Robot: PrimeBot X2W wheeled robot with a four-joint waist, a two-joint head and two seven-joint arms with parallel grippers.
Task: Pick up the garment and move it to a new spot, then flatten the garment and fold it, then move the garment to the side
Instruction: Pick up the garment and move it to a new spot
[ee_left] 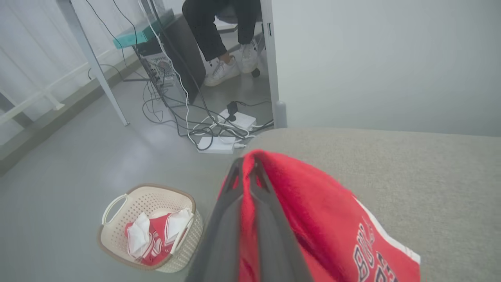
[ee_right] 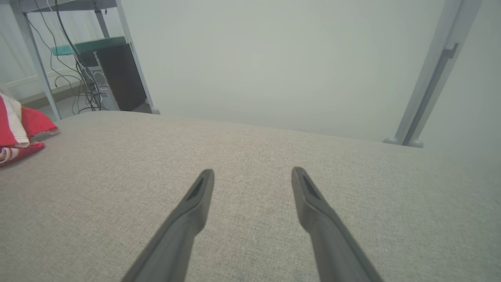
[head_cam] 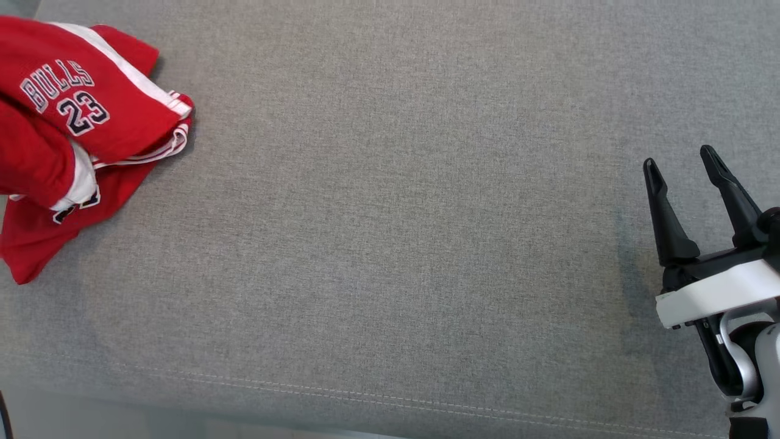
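Head view. Closest, low on the right: the right gripper (head_cam: 679,157), fingers spread wide, nothing between them, up over the grey cushion (head_cam: 390,244). Far off at the top left: the red garment (head_cam: 91,103), all bunched up, white stripes and a number on it, partly cut off by the picture's edge.

Left wrist view. Closest: the left gripper (ee_left: 245,164), fingers pressed together, pinching a fold of the red garment (ee_left: 321,203) near the cushion's corner. Down on the floor (ee_left: 58,176): a basket (ee_left: 184,250) with more red and white clothes (ee_left: 152,235) inside. Farther back: cables (ee_left: 184,121) and a person's feet (ee_left: 231,66) by a desk (ee_left: 94,58).

Right wrist view. Closest: the right gripper (ee_right: 252,172), wide open over the cushion. Garment (ee_right: 23,125) way off at the left edge.

Task only just begun, by the look of it. Grab: done. Left to do: carry to a new spot, smooth flat, fold, move aside.
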